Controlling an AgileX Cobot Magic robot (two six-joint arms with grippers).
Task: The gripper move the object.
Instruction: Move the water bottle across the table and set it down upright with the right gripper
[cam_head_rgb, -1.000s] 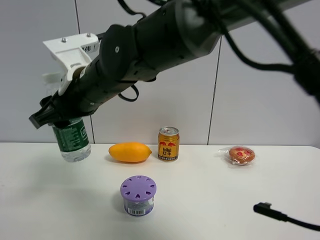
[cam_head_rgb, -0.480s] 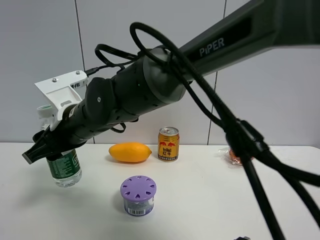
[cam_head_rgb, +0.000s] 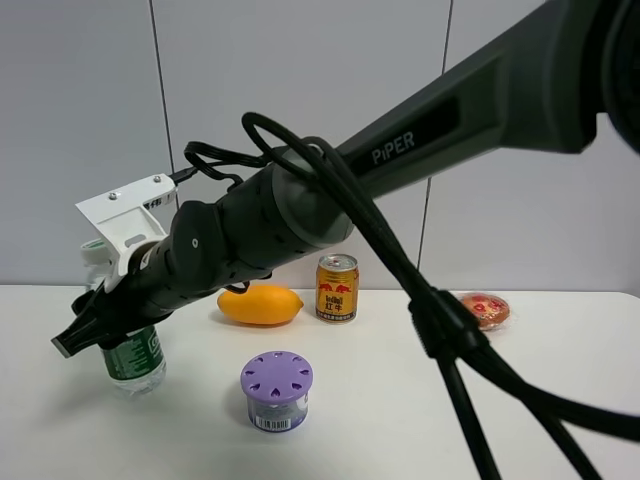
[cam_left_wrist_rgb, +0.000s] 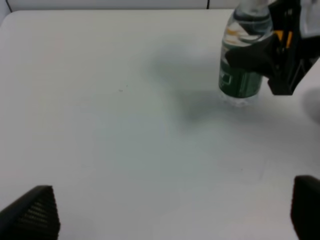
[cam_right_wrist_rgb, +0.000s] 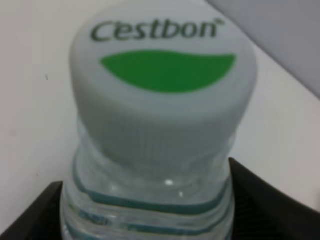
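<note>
The clear water bottle (cam_head_rgb: 133, 364) with a green label stands upright at the table's left side, its base at or just above the surface. My right gripper (cam_head_rgb: 98, 326), a black claw under a white bracket (cam_head_rgb: 125, 214), has reached across from the right and is shut on the bottle's upper body. The right wrist view looks down on the bottle's white cap (cam_right_wrist_rgb: 162, 90) between the black fingers (cam_right_wrist_rgb: 30, 215). The left wrist view shows the bottle (cam_left_wrist_rgb: 243, 65) held by the right gripper (cam_left_wrist_rgb: 280, 55), and my left gripper (cam_left_wrist_rgb: 170, 210) open and empty above bare table.
A yellow mango (cam_head_rgb: 260, 304) and a gold drink can (cam_head_rgb: 337, 288) stand behind the middle of the white table (cam_head_rgb: 400, 420). A purple-lidded tub (cam_head_rgb: 276, 390) sits to the right of the bottle. A wrapped pastry (cam_head_rgb: 487, 310) lies at the right.
The right arm has carried the bottle down and forward, from well above the table to its surface. The grip has not changed.
</note>
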